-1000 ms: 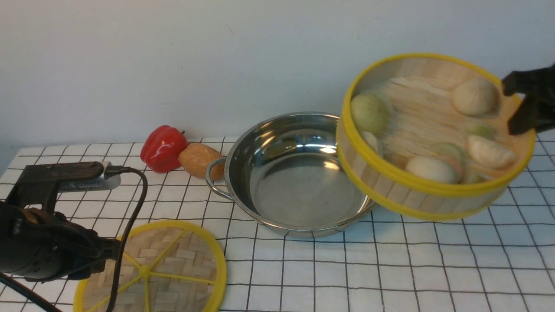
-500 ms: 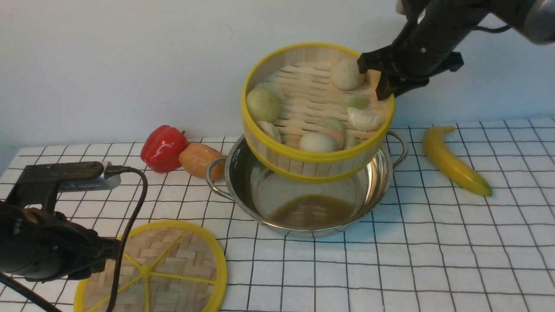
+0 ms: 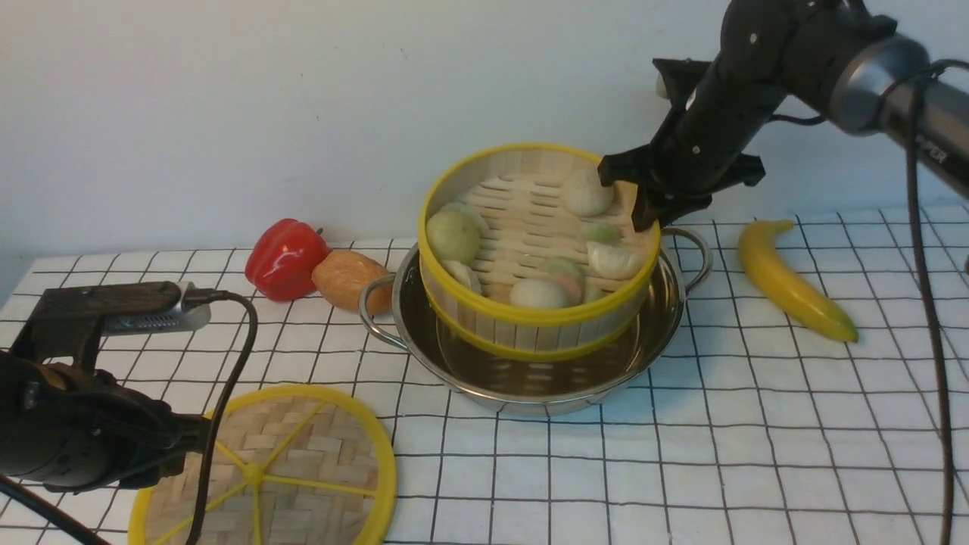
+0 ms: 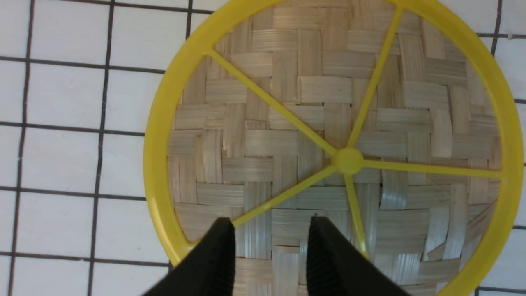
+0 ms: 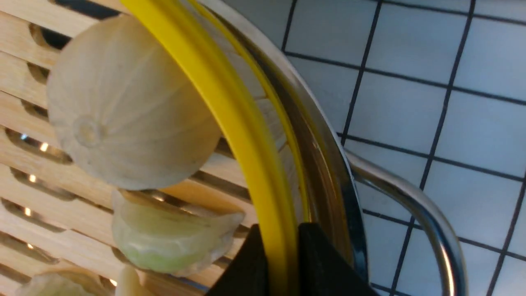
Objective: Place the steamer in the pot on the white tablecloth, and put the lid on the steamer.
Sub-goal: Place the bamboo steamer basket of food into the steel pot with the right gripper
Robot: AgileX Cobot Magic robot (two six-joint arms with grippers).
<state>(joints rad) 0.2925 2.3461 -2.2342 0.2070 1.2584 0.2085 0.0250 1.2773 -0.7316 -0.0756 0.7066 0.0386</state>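
Front view puts the steamer (image 3: 522, 327) at the centre of the frame, still being lowered into the pot (image 3: 560, 386) on the white tablecloth (image 3: 719, 454), with its buns showing. Your right jaws are pinched shut on the steamer's yellow rim at its upper right edge. The right wrist view shows one tip on either side of that rim. The lid (image 3: 303, 454) lies flat at the lower left of the frame. Your left jaws hang over it, parted and holding nothing.
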